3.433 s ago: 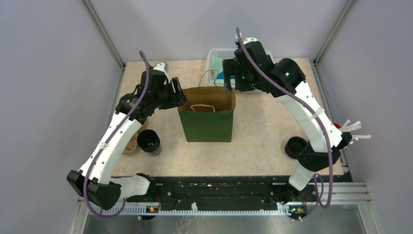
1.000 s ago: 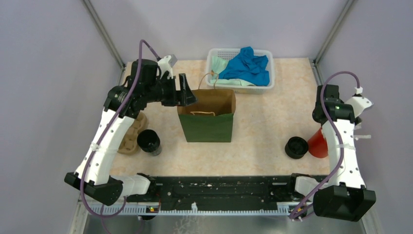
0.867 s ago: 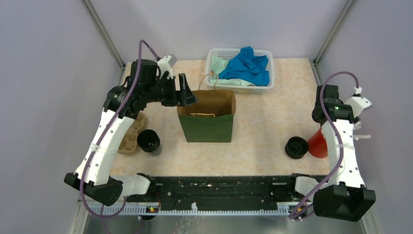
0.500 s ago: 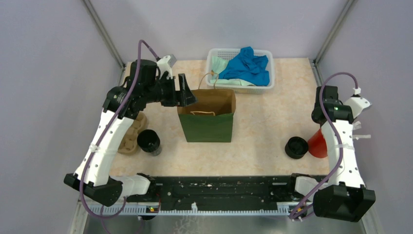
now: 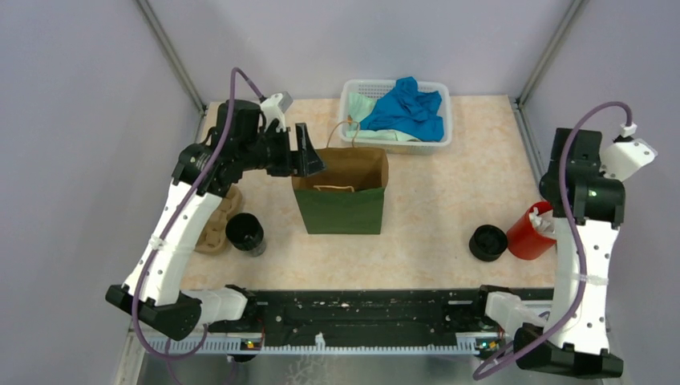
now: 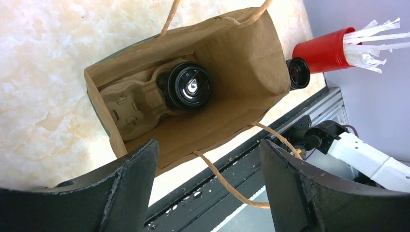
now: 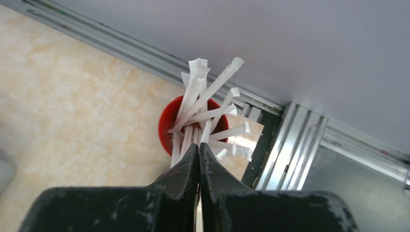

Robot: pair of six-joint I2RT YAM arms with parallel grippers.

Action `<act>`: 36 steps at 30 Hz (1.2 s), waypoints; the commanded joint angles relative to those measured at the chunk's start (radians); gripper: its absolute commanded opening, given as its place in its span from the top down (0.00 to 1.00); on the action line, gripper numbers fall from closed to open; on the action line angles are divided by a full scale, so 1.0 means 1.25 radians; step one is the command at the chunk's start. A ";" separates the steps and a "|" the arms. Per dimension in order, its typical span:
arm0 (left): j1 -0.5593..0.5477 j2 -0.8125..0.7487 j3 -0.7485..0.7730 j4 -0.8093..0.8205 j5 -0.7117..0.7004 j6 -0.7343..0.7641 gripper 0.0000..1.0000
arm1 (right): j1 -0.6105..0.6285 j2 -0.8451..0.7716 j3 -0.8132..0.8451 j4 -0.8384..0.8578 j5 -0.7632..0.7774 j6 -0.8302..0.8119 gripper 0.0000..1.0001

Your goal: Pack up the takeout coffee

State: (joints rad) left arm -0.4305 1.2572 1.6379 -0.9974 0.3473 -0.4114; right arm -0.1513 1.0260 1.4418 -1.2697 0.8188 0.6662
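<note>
Takeout coffee: one black lidded cup (image 6: 191, 87) sits in the cardboard tray (image 6: 126, 104) at the bottom of the paper bag (image 6: 241, 53), so we count that one packed.
Loose cups: the left cup (image 5: 244, 233) and the right cup (image 5: 487, 242) stand outside the bag on the table (image 5: 433, 200).
Left gripper (image 6: 208, 145): jaws wide apart, holding nothing, poised over the bag mouth.
Right gripper (image 7: 199, 150): jaws pressed together over the white sticks (image 7: 208, 92) in the red cup (image 7: 166, 126); we cannot tell whether one is pinched.
Remaining: we reckon a white stick from the red cup.

Quick headcount from my end:
I count three takeout coffees (image 5: 244, 233) (image 5: 488, 242) (image 6: 189, 87), two cup trays (image 5: 213, 234) (image 6: 128, 104), one bag (image 5: 342, 210), one red cup (image 5: 525, 233), one basket (image 5: 350, 103).
</note>
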 commanded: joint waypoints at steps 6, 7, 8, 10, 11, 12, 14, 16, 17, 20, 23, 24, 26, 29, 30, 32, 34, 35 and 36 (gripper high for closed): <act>0.002 -0.079 -0.027 0.074 -0.025 0.024 0.17 | -0.008 -0.044 0.244 -0.130 -0.264 -0.134 1.00; 0.002 -0.089 -0.037 0.082 -0.029 0.023 0.17 | -0.008 -0.047 0.279 -0.128 -0.306 -0.164 1.00; 0.002 -0.099 -0.048 0.091 -0.032 0.019 0.17 | -0.008 -0.050 0.312 -0.123 -0.358 -0.196 1.00; 0.002 -0.120 -0.072 0.108 -0.042 0.008 0.17 | -0.008 -0.066 0.360 -0.082 -0.476 -0.269 1.00; 0.002 -0.131 -0.082 0.117 -0.049 0.003 0.17 | -0.008 -0.082 0.366 -0.042 -0.537 -0.301 1.00; 0.002 -0.139 -0.088 0.122 -0.058 0.000 0.16 | -0.008 -0.101 0.358 0.005 -0.624 -0.327 1.00; 0.002 -0.155 -0.088 0.126 -0.081 -0.002 0.16 | -0.008 -0.136 0.328 0.143 -0.781 -0.357 1.00; 0.002 -0.168 -0.083 0.125 -0.105 -0.002 0.16 | -0.008 -0.143 0.302 0.259 -0.971 -0.340 1.00; 0.002 -0.173 -0.077 0.123 -0.116 -0.002 0.16 | -0.008 -0.137 0.284 0.323 -1.087 -0.317 1.00; 0.002 -0.189 -0.063 0.114 -0.146 0.003 0.15 | -0.008 -0.091 0.215 0.522 -1.361 -0.169 1.00; 0.002 -0.211 -0.064 0.108 -0.175 0.007 0.14 | -0.008 -0.048 0.166 0.676 -1.500 -0.033 1.00; 0.002 -0.218 -0.068 0.109 -0.183 0.007 0.14 | -0.004 -0.030 0.164 0.696 -1.533 -0.006 1.00; 0.002 -0.235 -0.083 0.114 -0.193 0.002 0.13 | 0.030 0.010 0.190 0.666 -1.551 -0.020 1.00; 0.003 -0.250 -0.104 0.123 -0.200 -0.018 0.13 | 0.192 0.090 0.291 0.509 -1.457 -0.123 1.00; 0.002 -0.253 -0.109 0.126 -0.200 -0.025 0.13 | 0.263 0.121 0.328 0.448 -1.386 -0.161 1.00; 0.002 -0.254 -0.108 0.129 -0.198 -0.032 0.12 | 0.381 0.174 0.378 0.366 -1.229 -0.217 1.00; 0.002 -0.253 -0.099 0.125 -0.197 -0.032 0.11 | 0.446 0.215 0.392 0.354 -1.117 -0.231 1.00; 0.002 -0.253 -0.094 0.123 -0.197 -0.028 0.11 | 0.468 0.225 0.389 0.366 -1.088 -0.231 1.00; 0.002 -0.254 -0.088 0.118 -0.199 -0.023 0.10 | 0.489 0.234 0.387 0.381 -1.057 -0.232 1.00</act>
State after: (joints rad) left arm -0.4305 0.9440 1.5131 -0.8894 0.1131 -0.4393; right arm 0.3641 1.3045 1.8626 -0.7551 -0.7452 0.4500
